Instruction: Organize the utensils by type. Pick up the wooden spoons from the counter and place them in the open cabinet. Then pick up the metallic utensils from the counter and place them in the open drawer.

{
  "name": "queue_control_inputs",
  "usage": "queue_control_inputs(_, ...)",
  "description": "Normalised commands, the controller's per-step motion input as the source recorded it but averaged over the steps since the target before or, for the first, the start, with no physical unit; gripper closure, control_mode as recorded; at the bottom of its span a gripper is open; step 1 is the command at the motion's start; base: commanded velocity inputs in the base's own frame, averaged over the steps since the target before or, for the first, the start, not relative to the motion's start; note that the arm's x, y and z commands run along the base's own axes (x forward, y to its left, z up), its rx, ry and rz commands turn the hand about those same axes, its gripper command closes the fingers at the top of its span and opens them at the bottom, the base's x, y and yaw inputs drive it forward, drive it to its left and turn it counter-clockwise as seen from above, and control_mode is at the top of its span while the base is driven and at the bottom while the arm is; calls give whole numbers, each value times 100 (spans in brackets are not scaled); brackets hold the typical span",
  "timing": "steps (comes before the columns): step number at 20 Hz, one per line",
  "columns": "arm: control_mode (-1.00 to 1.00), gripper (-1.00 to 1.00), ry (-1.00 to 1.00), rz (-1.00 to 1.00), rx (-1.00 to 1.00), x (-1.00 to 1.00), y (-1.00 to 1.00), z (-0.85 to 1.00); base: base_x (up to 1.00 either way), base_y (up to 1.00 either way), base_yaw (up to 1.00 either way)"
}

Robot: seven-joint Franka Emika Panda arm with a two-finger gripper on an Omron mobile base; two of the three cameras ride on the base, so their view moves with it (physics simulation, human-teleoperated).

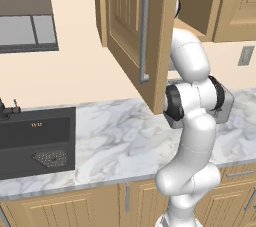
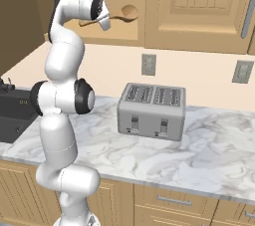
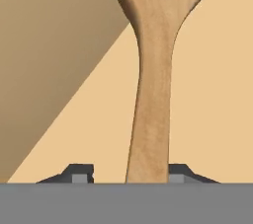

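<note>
While the arm reaches up into the open cabinet (image 2: 112, 33), a wooden spoon (image 3: 155, 85) lies between the gripper's (image 3: 131, 174) fingers.

In the hand view, the two dark fingertips (image 3: 79, 173) stand spread on either side of the spoon's handle, with a gap on the left and the right tip just beside the wood; whether they still touch it cannot be told. The spoon's bowl points away from the hand over the cabinet's tan floor. From the right base view, the gripper (image 2: 102, 21) is at shelf height, and the spoon (image 2: 124, 15) extends level to its right, bowl inside the cabinet. Below, a silver toaster (image 2: 152, 110) sits on the marbled counter (image 2: 214, 150); the cabinet's door (image 1: 137, 31) hangs open above the counter, near a dark sink (image 1: 37, 141).
</note>
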Motion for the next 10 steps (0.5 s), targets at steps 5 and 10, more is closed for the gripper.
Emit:
queue_control_inputs(5,-100,-100,-11,1,21,22,-18,-19,0,0,0)
queue_control_inputs(10,-100,-100,-15,2,22,12,-11,-16,0,0,0)
